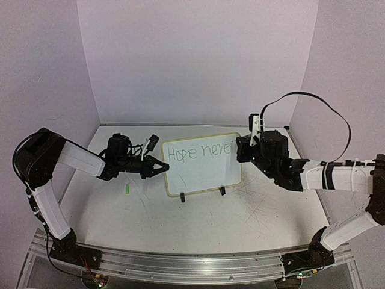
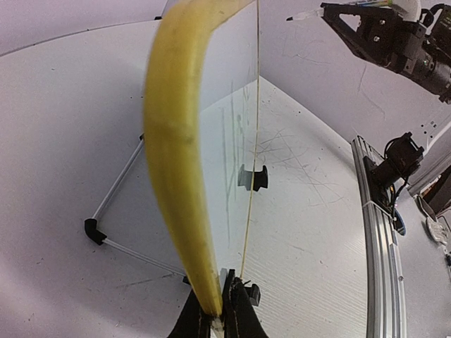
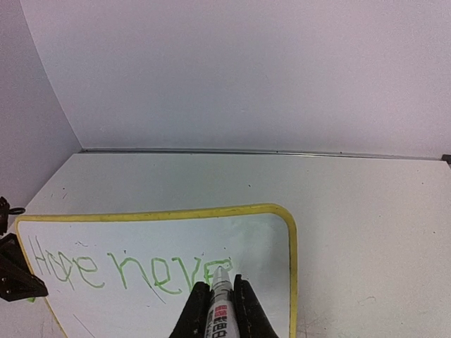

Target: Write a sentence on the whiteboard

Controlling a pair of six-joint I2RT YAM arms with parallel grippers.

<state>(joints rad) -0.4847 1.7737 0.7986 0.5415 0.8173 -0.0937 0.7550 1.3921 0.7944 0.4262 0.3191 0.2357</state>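
The whiteboard (image 1: pixel 204 176) stands tilted on the table's middle, with a pale yellow rim. The sentence (image 1: pixel 198 152) is in thin green letters reading "Hope neve" plus a part-formed letter; it also shows in the right wrist view (image 3: pixel 127 271). My left gripper (image 1: pixel 163 167) is shut on the board's left edge, and in the left wrist view (image 2: pixel 224 310) its jaws pinch the yellow rim (image 2: pixel 176 141). My right gripper (image 1: pixel 240 147) is shut on a white marker (image 3: pixel 220 299). The marker's tip is held off the board, in front of the last green letter, near the board's right rim.
Two black clip feet (image 1: pixel 183 196) (image 1: pixel 222 191) hold the board up at its lower edge. A small green cap (image 1: pixel 127 189) lies on the table left of the board. Pale walls close the back and sides. A metal rail (image 1: pixel 192 262) runs along the near edge.
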